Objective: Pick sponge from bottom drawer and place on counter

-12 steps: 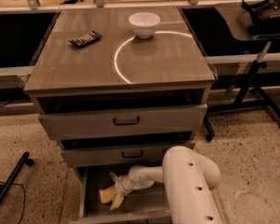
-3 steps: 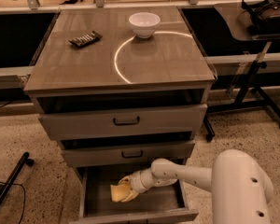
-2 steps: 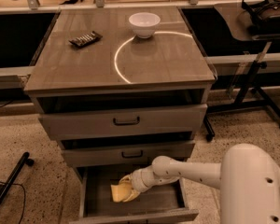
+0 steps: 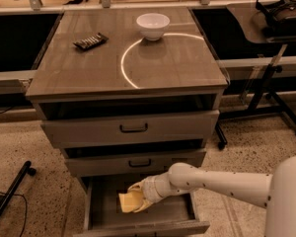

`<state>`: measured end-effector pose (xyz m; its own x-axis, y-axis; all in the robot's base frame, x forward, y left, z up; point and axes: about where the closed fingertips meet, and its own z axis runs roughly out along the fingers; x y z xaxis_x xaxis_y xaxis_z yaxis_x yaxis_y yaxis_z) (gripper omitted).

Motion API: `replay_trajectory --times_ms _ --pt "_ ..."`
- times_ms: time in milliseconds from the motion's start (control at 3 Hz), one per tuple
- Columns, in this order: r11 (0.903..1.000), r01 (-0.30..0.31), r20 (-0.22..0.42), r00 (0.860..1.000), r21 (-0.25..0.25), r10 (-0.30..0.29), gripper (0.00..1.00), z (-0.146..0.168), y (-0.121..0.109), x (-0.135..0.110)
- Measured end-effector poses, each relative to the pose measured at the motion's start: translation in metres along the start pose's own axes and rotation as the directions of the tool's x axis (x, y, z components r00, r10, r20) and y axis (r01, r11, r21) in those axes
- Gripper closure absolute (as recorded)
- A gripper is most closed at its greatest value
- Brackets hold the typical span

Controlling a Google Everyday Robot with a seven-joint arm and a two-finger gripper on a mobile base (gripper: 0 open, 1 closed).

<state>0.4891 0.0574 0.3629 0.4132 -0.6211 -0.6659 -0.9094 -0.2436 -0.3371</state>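
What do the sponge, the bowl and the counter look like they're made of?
The sponge, at the gripper above the bottom drawer: probably soft foam, matte pale yellow, with a bent wavy outline. The bowl: glazed ceramic or plastic, smooth glossy white. The counter: likely laminate or coated wood, grey-brown and glossy, mirroring a curved light.

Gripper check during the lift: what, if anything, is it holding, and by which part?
The gripper, above the bottom drawer, appears to hold the sponge by its upper right edge.
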Motion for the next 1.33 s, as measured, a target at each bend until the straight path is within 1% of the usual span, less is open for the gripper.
replay_trajectory --times_ms 333,667,1000,1333 --pt "0.9978 0.063 0.028 0.998 0.020 -0.064 1.00 -0.034 -0.007 -0.027" --pt "0.9978 0.063 0.029 0.998 0.019 -0.064 1.00 -0.034 -0.007 -0.027" --pt "0.9981 0.061 0.042 0.997 -0.005 -0.061 1.00 -0.048 -0.014 -0.055" --pt "0.9974 0.069 0.034 0.997 -0.019 -0.068 1.00 -0.073 -0.025 -0.100"
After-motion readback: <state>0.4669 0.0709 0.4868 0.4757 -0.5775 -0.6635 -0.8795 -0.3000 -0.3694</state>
